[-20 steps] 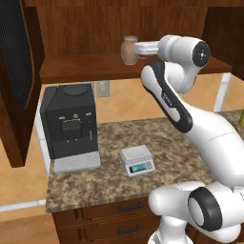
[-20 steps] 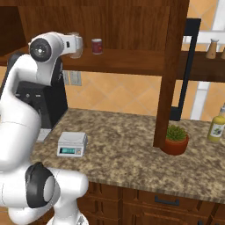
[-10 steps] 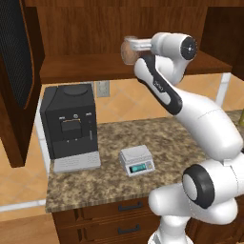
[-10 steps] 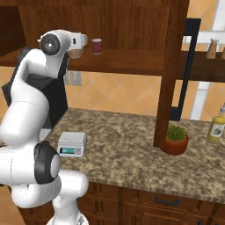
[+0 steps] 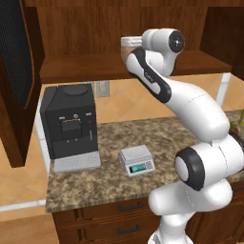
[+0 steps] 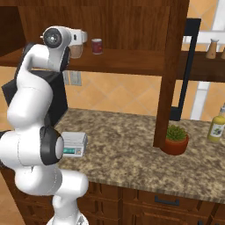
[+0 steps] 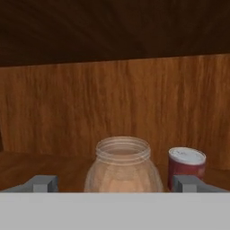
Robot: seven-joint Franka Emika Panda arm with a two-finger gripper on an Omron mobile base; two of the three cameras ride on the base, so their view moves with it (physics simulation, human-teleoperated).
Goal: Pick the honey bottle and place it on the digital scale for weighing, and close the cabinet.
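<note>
Left base view: arm reaches to the cabinet (image 5: 95, 28) shelf; digital scale (image 5: 137, 160) waits on the table (image 5: 109, 190). Right base view: honey bottle (image 6: 77, 50) beside red can (image 6: 97, 45). Hand view: tool (image 7: 114, 183) spread wide, empty, straddling the bottle; advance centred, then close, avoiding the can.

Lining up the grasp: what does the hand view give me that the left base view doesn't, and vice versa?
Hand view: the dark red can beside the honey bottle, and the open gripper's fingertips spread to either side of the jar. Left base view: the digital scale on the counter, the coffee machine, and the cabinet door standing open. Both: the bottle on the wooden shelf.
</note>
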